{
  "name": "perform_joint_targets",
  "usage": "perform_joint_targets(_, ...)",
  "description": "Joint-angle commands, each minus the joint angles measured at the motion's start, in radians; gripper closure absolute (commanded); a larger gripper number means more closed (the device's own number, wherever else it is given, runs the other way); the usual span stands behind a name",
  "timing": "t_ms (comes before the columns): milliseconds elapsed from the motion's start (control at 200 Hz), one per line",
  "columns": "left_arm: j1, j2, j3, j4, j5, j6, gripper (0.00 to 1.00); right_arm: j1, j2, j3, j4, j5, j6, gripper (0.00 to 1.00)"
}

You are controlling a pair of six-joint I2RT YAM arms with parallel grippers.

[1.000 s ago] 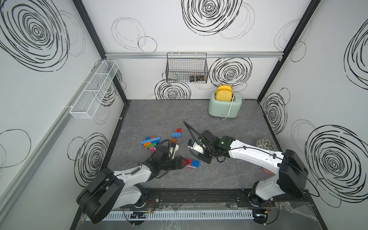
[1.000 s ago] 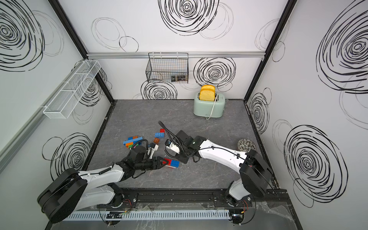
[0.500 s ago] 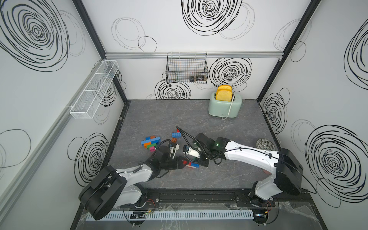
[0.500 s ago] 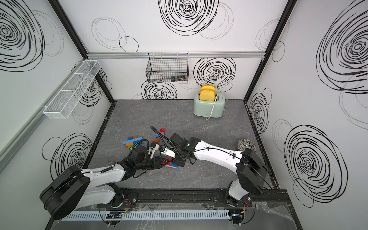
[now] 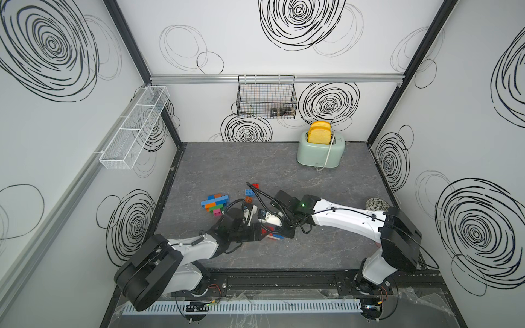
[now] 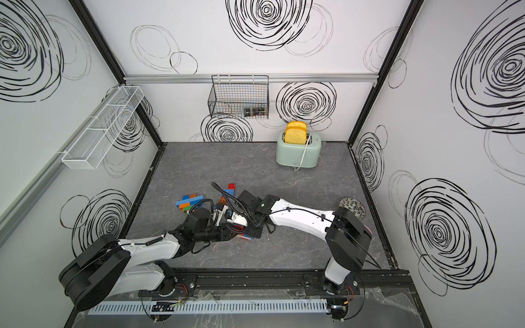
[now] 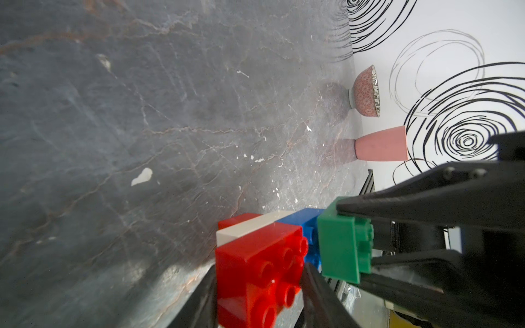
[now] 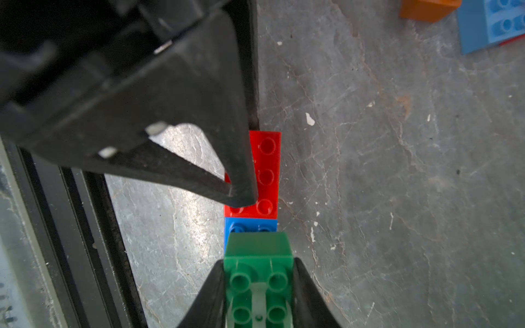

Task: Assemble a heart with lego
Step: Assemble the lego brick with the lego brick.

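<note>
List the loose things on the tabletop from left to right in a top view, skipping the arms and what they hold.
Multicoloured brick cluster → blue and red bricks → mint toaster → patterned bowl.

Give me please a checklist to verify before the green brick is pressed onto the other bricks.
1. Right tool shut on green brick: ok.
2. Left tool has a finger on each side of red brick: ok.
3. Left tool's grip firm: cannot tell.
4. Green brick seated on blue brick: not ok; blue studs show between them.
5. The two tools apart from each other: ok, but close.
6. Loose bricks clear of the green brick: ok.
</note>
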Motion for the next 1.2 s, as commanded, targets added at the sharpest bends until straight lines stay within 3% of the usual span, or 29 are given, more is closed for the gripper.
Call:
perform_joint_targets(0,-0.017,0.039,-0.006,-0.058,-0.054,0.027,0.52,0.012,0.020,0.022,-0.040,-0.025,-0.028,0.70)
perform_joint_targets(435,-0.020,0.037,-0.012,-0.063,-0.066,0.024,0.53,0.020,0.085,0.044,-0.098,0.006,0.054,0.70)
perform_joint_targets(695,-0.013,0.038,-0.029,-0.054,-0.066,0.021,0.53,0.052,0.033,-0.024,-0.031,0.089,0.152,0.71)
perform_joint_targets(1196,-0.005,0.052,-0.054,-0.029,-0.072,0.015,0.52,0.063,-0.017,-0.078,0.027,0.127,0.178,0.72)
